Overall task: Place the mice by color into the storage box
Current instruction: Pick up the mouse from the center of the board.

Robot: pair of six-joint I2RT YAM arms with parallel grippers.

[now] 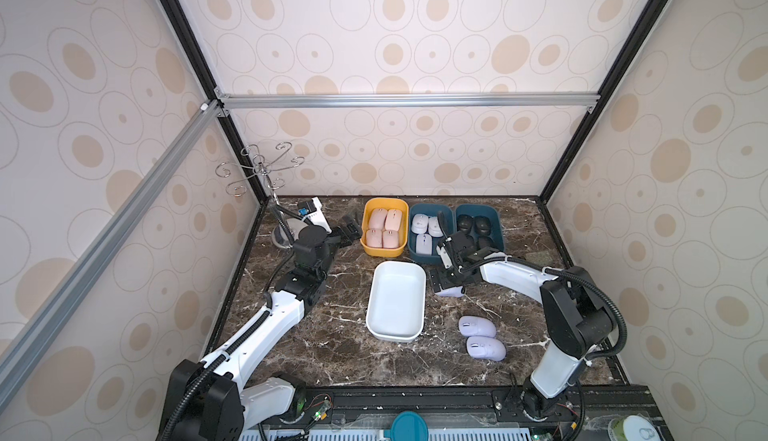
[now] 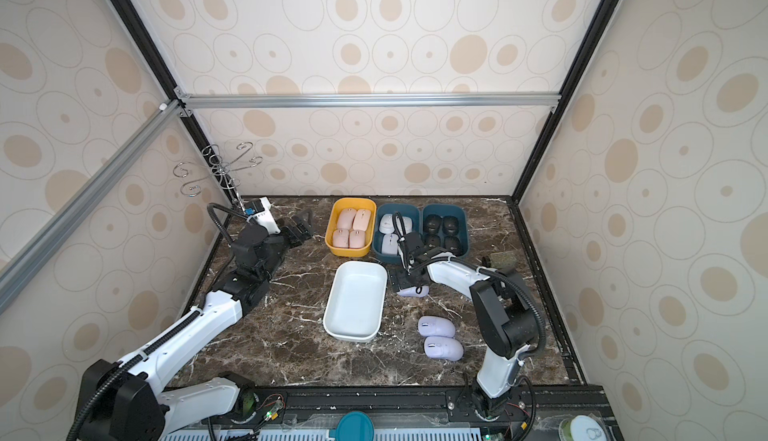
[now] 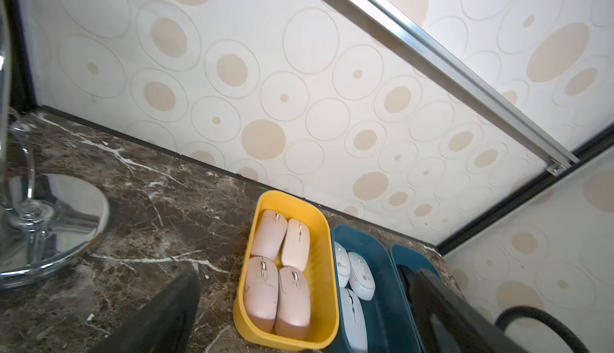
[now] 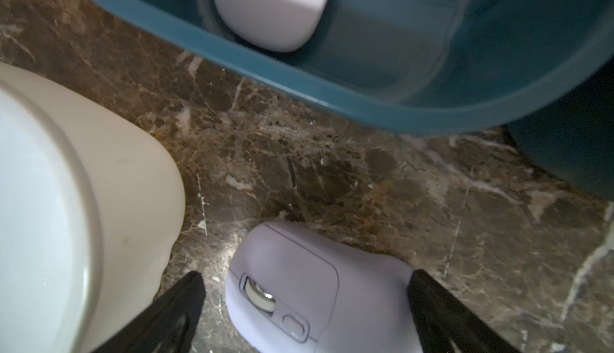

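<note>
At the back stand three boxes: a yellow box [image 1: 384, 252] with several pink mice [image 3: 265, 288], a teal box [image 1: 415, 252] with three white mice [image 3: 360, 273], and a second teal box [image 1: 496, 218] with black mice [image 1: 473, 223]. An empty white box [image 1: 397, 299] lies mid-table. My right gripper [image 4: 307, 276] is open and straddles a lavender mouse [image 4: 299, 285] lying on the marble beside the white box. Two more lavender mice [image 1: 477, 326] [image 1: 485, 347] lie at the front right. My left gripper [image 3: 305, 278] hangs open and empty, left of the yellow box.
A chrome hook stand [image 1: 259, 164] rises at the back left, and its shiny base [image 3: 50, 221] sits close to my left arm. A small green object [image 1: 540, 257] lies by the right wall. The cell walls close in three sides.
</note>
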